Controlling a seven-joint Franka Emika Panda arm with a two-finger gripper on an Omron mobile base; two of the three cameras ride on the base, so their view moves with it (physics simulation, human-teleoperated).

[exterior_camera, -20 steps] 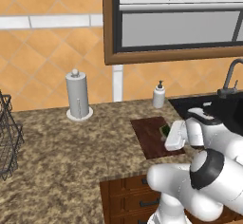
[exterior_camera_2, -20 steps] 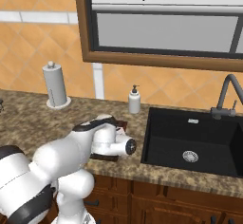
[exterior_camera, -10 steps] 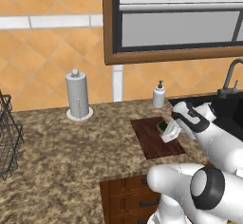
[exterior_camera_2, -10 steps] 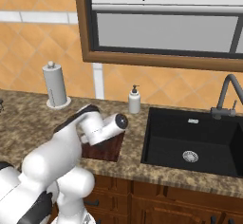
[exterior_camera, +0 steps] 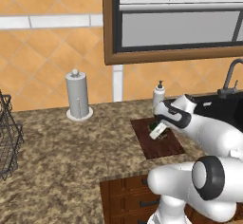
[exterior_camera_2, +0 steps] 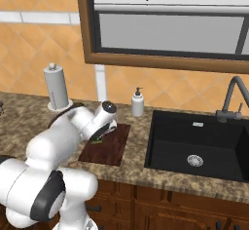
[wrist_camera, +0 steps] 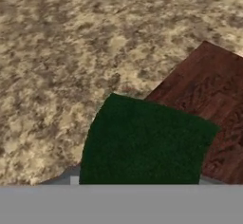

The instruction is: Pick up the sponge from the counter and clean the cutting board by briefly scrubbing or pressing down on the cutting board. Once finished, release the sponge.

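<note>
The white arm rises from below the desk (exterior_camera: pixel 57 171) edge, bends at a bulky elbow and reaches forward and down, its wrist tipped so the gripper (exterior_camera: pixel 156 126) points at the far end of the cutting board (exterior_camera: pixel 159 144). In the right base view the forearm slants across from about 8 o'clock, with the gripper (exterior_camera_2: pixel 99 137) low over the board's (exterior_camera_2: pixel 109 148) far left corner.

The gripper is just above the sponge (wrist_camera: pixel 142 144), not yet holding it. In the hand view the dark green face sits right at the fingers, with the board (wrist_camera: pixel 209 104) at 2 o'clock of it and speckled desk (wrist_camera: pixel 57 66) from 9 to 12 o'clock. A sliver of green (exterior_camera_2: pixel 97 139) shows under the hand in the right base view. Whether the sponge touches the wood, I cannot tell.

Beyond the board, at 12 o'clock, stands a soap bottle (exterior_camera: pixel 158 95). A paper towel holder (exterior_camera: pixel 78 96) is at 10 o'clock, well apart. The black sink (exterior_camera_2: pixel 199 143) lies at 3 o'clock.
</note>
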